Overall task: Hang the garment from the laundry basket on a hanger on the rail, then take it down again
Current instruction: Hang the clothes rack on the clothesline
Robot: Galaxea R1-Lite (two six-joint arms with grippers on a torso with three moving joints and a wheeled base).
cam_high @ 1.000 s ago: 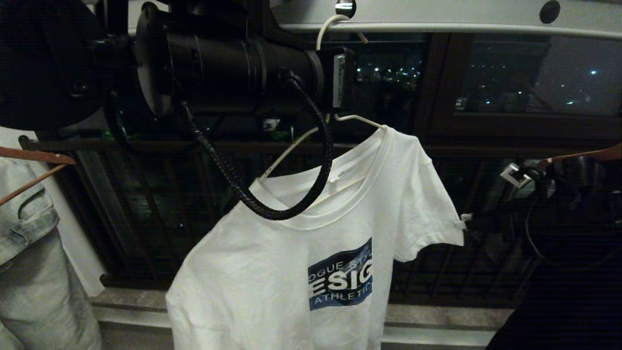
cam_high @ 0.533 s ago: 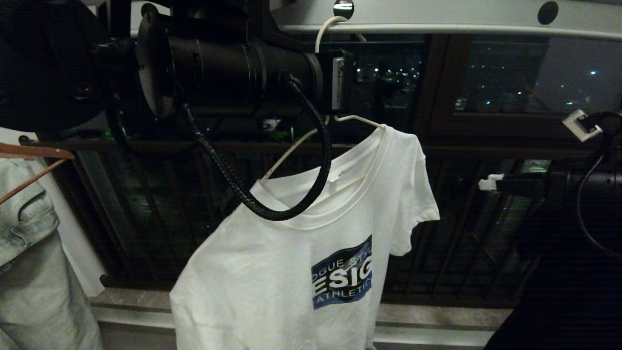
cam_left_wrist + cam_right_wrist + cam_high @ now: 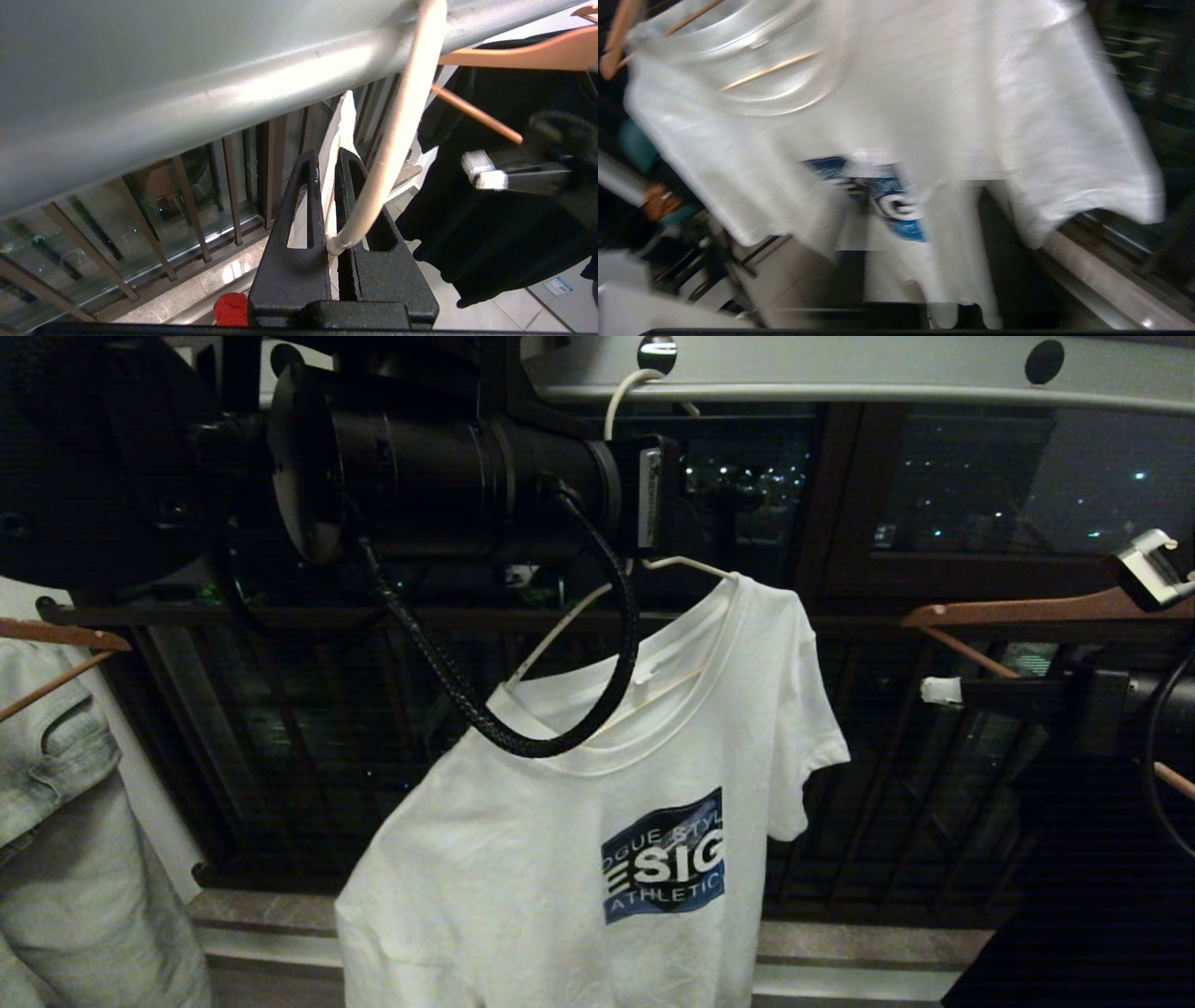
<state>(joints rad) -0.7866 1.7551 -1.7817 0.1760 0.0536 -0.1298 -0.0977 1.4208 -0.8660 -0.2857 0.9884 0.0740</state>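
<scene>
Two arms share the job: the left end effector (image 3: 329, 205) clamps the hanger's (image 3: 397, 140) neck to steady it on the rail (image 3: 840, 378), while the right end effector (image 3: 936, 691), still closing, moves beside the shirt's (image 3: 579, 821) sleeve.

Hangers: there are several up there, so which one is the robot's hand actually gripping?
The thin white wire hanger carrying the white T-shirt. The left hand is shut on its neck just under the rail. The brown wooden hangers at either side are not gripped.
</scene>
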